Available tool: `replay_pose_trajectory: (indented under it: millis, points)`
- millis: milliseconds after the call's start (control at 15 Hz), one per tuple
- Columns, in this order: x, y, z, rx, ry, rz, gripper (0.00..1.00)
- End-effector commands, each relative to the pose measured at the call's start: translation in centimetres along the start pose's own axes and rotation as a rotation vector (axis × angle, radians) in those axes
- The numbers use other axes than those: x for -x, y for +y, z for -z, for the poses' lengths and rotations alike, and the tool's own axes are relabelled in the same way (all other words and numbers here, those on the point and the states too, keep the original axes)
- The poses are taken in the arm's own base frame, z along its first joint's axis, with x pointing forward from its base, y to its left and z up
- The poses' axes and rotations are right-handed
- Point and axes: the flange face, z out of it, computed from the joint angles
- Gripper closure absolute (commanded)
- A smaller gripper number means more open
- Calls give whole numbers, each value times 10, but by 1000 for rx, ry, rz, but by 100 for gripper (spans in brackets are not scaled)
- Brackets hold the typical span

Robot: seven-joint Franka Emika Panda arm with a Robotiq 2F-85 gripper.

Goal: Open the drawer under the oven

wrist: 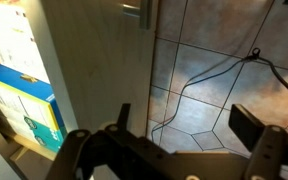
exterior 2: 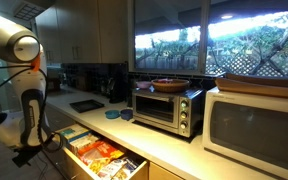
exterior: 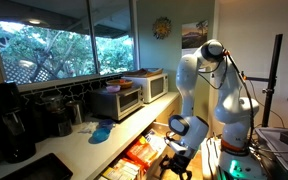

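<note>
— Kitchen counter (exterior: 79,148) under a wide window (exterior: 59,45), trees outside. Where is the drawer?
— The drawer (exterior 2: 136,166) stands open below the counter's edge, under the oven (exterior 2: 164,106) and a little to one side of it. Bright packets (exterior: 142,152) fill it.
— And the oven itself?
— Silver, with a dark glass door and a shallow dish (exterior 2: 169,85) on its roof. A microwave (exterior 2: 254,125) sits just beside it, and a black coffee maker (exterior: 9,122) stands farther along the counter.
— Has the claw got hold of anything?
— No. The gripper (wrist: 184,125) hangs low beside the open drawer. The wrist view shows its fingers (wrist: 252,122) spread wide with nothing between them, only tiled floor (wrist: 214,60) and a dark cable (wrist: 199,80) beyond.
— Is it touching the drawer?
— I cannot tell. In the wrist view a blue-and-yellow box (wrist: 26,105) lies off to one side, and a pale panel (wrist: 94,60) with a metal handle (wrist: 134,12) runs past the fingers.
— The arm?
— The white arm (exterior: 219,85) bends from its base down to drawer height.
</note>
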Motion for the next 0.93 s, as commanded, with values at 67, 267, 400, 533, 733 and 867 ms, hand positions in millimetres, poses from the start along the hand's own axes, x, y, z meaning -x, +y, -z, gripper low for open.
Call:
replay_pose_trajectory:
  millis: [67,267,400,533,733,867]
  points:
    - [41,24,17,-59,-11,-239,0]
    - [60,39,31,-91,9,-345,0]
    - [68,47,41,-115,20,-391,0]
    - [70,56,50,-128,44,-418,0]
    - [66,69,64,-141,80,-443,0]
    - [62,80,73,-137,104,-455,0]
